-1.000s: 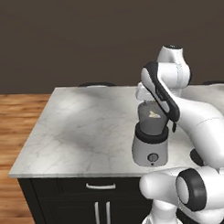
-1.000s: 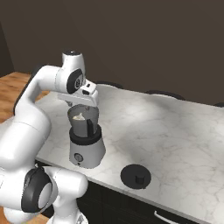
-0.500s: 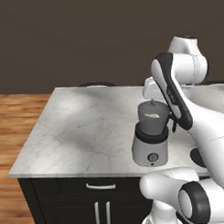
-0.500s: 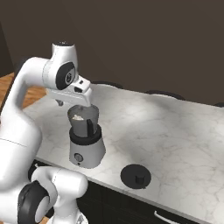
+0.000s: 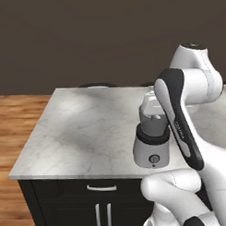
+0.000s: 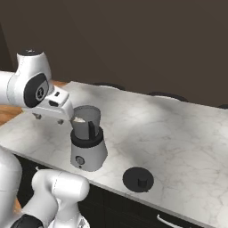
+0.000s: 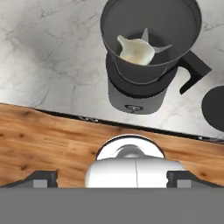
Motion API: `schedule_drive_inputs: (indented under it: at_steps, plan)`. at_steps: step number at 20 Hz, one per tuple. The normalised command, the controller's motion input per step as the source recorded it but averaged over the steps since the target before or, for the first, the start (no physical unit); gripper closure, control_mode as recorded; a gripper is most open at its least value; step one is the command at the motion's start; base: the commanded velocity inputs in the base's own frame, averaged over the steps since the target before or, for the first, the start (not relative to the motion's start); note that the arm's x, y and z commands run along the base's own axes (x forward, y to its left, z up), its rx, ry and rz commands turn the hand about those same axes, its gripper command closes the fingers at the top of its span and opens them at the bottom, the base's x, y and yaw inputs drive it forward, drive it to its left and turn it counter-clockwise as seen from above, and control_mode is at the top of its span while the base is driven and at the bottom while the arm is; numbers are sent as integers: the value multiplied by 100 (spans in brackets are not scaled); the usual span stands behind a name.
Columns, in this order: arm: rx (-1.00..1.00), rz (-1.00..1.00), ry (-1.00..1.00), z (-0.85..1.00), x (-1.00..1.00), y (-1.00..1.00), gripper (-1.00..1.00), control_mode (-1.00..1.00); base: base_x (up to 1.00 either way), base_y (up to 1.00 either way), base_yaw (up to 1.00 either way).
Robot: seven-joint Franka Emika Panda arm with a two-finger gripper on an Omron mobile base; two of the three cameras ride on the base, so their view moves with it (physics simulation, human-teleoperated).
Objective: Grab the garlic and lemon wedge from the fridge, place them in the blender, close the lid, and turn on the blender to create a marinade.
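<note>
The blender [image 5: 152,143] stands near the counter's front edge with its jar uncovered. Down inside the jar [image 7: 151,39] lies a pale garlic bulb [image 7: 135,50] beside the blades. The lid [image 6: 138,179] rests flat on the counter to the blender's front right and shows as a dark disc [image 7: 215,107] at the hand view's edge. My gripper [image 6: 49,119] hangs open, off to the jar's left and about level with its rim, nothing between its fingertips [image 7: 41,179]. The lemon wedge and the fridge are out of view.
The marble counter [image 5: 87,125] stretches wide behind and to the right of the blender [image 6: 178,129]. Dark cabinets with metal handles [image 5: 102,188] sit below it. Wooden floor [image 5: 13,118] lies to the left. Two dark chair backs [image 6: 167,95] show behind the far edge.
The hand has drawn back from right over the jar, sideways and toward the counter's front edge, its fingers still wide. The garlic stays in the jar. The lid has not moved.
</note>
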Motion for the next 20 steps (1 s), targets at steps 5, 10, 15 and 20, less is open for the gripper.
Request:
schedule_drive_inputs:
  at_steps: [5,10,15,20]
  plan:
    - [-1,0,-16,0,-4,7,-100,-100,0,0,0]
    - [0,0,0,0,0,0,-100,-100,0,0,0]
    - [0,0,0,0,0,0,-100,100,-33,-6,27]
    - [0,0,0,0,0,0,-100,100,-48,0,76]
